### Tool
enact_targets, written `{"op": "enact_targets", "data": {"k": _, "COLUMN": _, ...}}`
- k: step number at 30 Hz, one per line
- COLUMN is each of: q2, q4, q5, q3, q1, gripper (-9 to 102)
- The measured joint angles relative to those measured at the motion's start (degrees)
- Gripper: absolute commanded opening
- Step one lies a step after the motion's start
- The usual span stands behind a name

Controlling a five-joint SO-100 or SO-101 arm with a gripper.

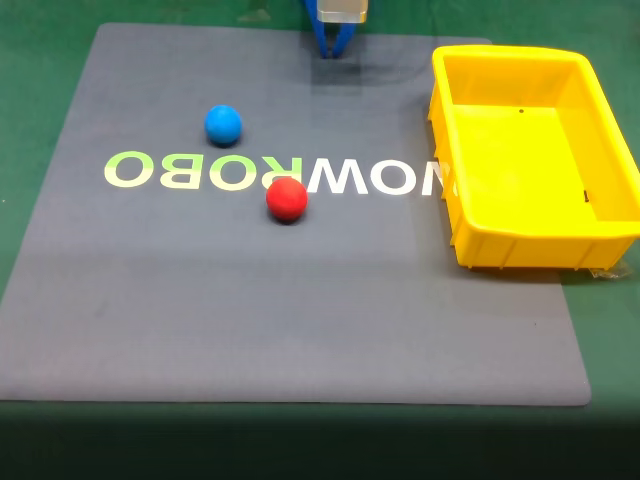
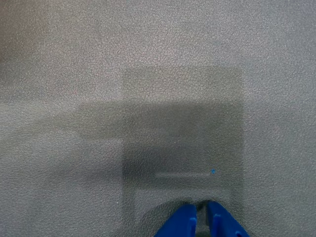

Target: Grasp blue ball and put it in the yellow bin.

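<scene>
Fixed view: blue two-finger gripper (image 1: 333, 48) hangs at the far edge of the dark grey textured mat (image 1: 300, 300), tips pointing down, nothing between them. Wrist view: the jaws are clenched, only a thin slit between the blue fingers (image 2: 182, 224), above bare mat and their own shadow. Small matte sky-blue ball (image 1: 223, 124) rests on the mat, nearer the camera than the jaws and off to their left, well apart. Small red ball (image 1: 287, 199) lies nearer still, close to the printed lettering (image 1: 270, 175). Large bright yellow rectangular plastic bin (image 1: 590, 240) sits to the jaws' right, overlapping the mat's right edge on the green table (image 1: 40, 60).
</scene>
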Motion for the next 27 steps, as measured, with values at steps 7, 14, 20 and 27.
{"op": "enact_targets", "data": {"k": 7, "q2": 0.0, "q4": 0.0, "q5": 0.0, "q3": 0.0, "q1": 0.0, "gripper": 0}}
{"op": "enact_targets", "data": {"k": 14, "q2": 0.0, "q4": 0.0, "q5": 0.0, "q3": 0.0, "q1": 0.0, "gripper": 0}}
{"op": "enact_targets", "data": {"k": 20, "q2": 0.0, "q4": 0.2, "q5": 0.4, "q3": 0.0, "q1": 0.0, "gripper": 0}}
{"op": "enact_targets", "data": {"k": 27, "q2": 0.0, "q4": 0.4, "q5": 1.1, "q3": 0.0, "q1": 0.0, "gripper": 0}}
